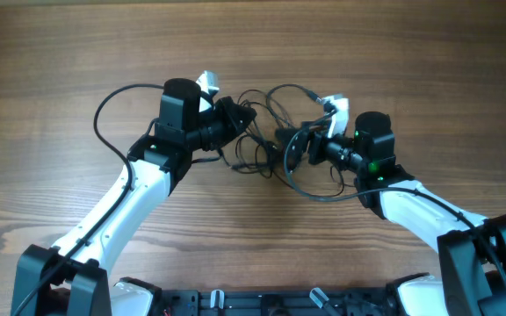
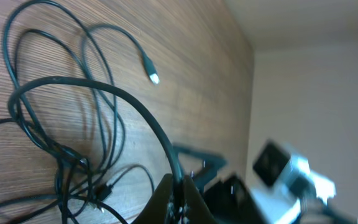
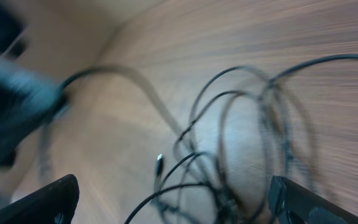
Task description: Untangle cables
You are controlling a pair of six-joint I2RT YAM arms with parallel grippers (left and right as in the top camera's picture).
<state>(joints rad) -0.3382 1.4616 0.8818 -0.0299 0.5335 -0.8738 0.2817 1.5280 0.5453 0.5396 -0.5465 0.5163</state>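
Observation:
The cables [image 1: 258, 147] lie as a tangled bundle of thin black loops on the wood table between my two grippers. My left gripper [image 1: 235, 115] is at the bundle's left edge. In the left wrist view it [image 2: 179, 190] is shut on one strand that arches up over the knotted cables [image 2: 67, 155]. A loose plug end [image 2: 153, 78] lies apart from the knot. My right gripper [image 1: 290, 149] is at the bundle's right edge. In the blurred right wrist view it [image 3: 173, 202] is open wide, with the cables [image 3: 229, 186] and a small plug [image 3: 159, 165] between its fingers.
The wood table [image 1: 77, 53] stretches all round. A thicker black arm cable [image 1: 102, 110] loops out left of the left arm, and another [image 1: 323, 197] curves below the right wrist. The right arm's white and black wrist [image 2: 284, 168] shows close in the left wrist view.

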